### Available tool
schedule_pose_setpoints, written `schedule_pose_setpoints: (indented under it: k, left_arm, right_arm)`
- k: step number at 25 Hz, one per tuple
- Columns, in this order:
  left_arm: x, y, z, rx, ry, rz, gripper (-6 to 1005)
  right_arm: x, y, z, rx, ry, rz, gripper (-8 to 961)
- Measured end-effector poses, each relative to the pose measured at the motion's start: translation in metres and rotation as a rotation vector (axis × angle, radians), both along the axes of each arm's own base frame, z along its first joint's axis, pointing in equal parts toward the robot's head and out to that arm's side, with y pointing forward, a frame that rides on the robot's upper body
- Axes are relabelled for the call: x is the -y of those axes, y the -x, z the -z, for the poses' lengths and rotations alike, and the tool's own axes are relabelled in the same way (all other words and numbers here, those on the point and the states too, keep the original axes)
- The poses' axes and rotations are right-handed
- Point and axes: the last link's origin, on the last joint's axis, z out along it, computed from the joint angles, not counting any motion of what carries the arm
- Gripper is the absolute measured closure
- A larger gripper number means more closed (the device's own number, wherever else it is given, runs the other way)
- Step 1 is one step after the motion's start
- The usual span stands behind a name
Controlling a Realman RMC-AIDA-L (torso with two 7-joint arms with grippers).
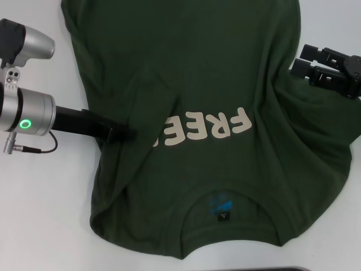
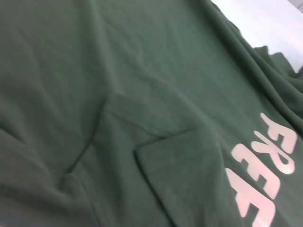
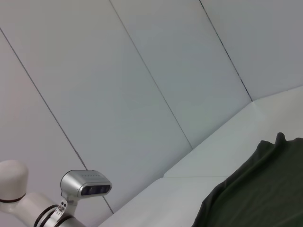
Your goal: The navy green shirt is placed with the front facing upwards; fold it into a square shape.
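Observation:
The navy green shirt (image 1: 225, 84) lies front up on the white table (image 1: 45, 214). Its collar (image 1: 225, 206) and small blue-black neck label are at the near edge. The cream "FREE" lettering (image 1: 217, 127) runs across the chest. The shirt's left side is folded inward, and this flap (image 1: 141, 96) covers the end of the lettering. My left gripper (image 1: 127, 134) reaches in low from the left and rests on that folded edge, dark against the cloth. The left wrist view shows the folded sleeve flap (image 2: 184, 175) beside the lettering (image 2: 265, 175). My right gripper (image 1: 302, 59) is open at the shirt's far right edge, empty.
Bare white table lies to the left (image 1: 39, 226) and the far right (image 1: 338, 22) of the shirt. A dark strip (image 1: 282, 269) shows at the table's near edge. The right wrist view shows the panelled wall (image 3: 142, 71) and a raised shirt edge (image 3: 255, 189).

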Motion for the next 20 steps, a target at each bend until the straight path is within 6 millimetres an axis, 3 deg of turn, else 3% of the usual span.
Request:
schedule_pose_setpoints:
  k: [1, 4, 9, 20]
  left_arm:
    - [-0.0015, 0.0002, -0.0005, -0.005, -0.007, -0.007, 569]
    - [-0.0024, 0.0002, -0.0007, -0.011, -0.008, -0.009, 744]
    - [-0.0033, -0.0010, -0.0009, -0.017, -0.003, -0.003, 889]
    - [-0.0034, -0.0053, -0.0004, -0.009, 0.014, -0.002, 887]
  right_arm:
    - [0.0000, 0.0000, 0.0000, 0.000, 0.000, 0.000, 42]
    - [-0.0001, 0.0001, -0.0002, -0.001, -0.002, 0.000, 42]
    - [-0.0008, 0.0006, -0.0011, -0.006, -0.009, -0.001, 42]
    - [-0.0013, 0.0005, -0.0014, -0.006, -0.013, 0.002, 42]
